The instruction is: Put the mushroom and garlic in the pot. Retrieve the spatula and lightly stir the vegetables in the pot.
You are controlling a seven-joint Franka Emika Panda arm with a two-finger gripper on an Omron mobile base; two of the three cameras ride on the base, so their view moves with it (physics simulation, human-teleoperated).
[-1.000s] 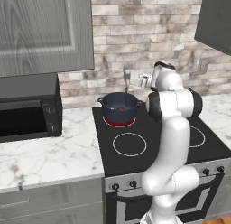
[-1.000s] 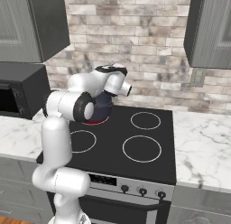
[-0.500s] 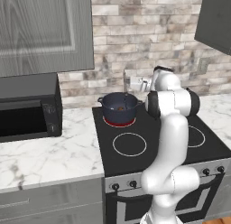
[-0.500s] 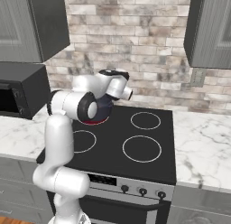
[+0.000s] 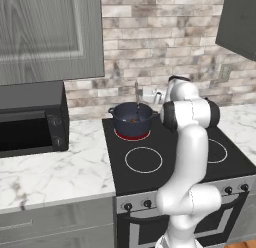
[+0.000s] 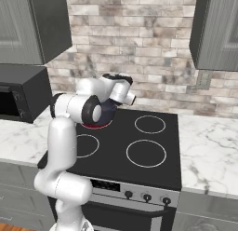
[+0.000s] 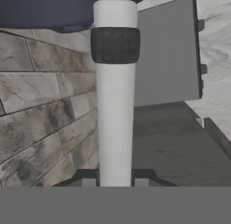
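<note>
Nearest to us, in the hand view, our gripper is clamped on the spatula, its 2 fingertips either side of the pale handle, which runs straight away from the hand toward the dark blue pot at the top edge. From the left base view, the spatula stands nearly upright, its long axis vertical, the lower end dipping inside the pot while the hand holds the top from the pot's right. So the pot lies directly below the tool, and we judge any stirring would be small sideways strokes. Inside the pot, 1 small brownish speck shows, likely the mushroom; we cannot make out the garlic. The pot sits on the stove's glowing rear left burner.
</note>
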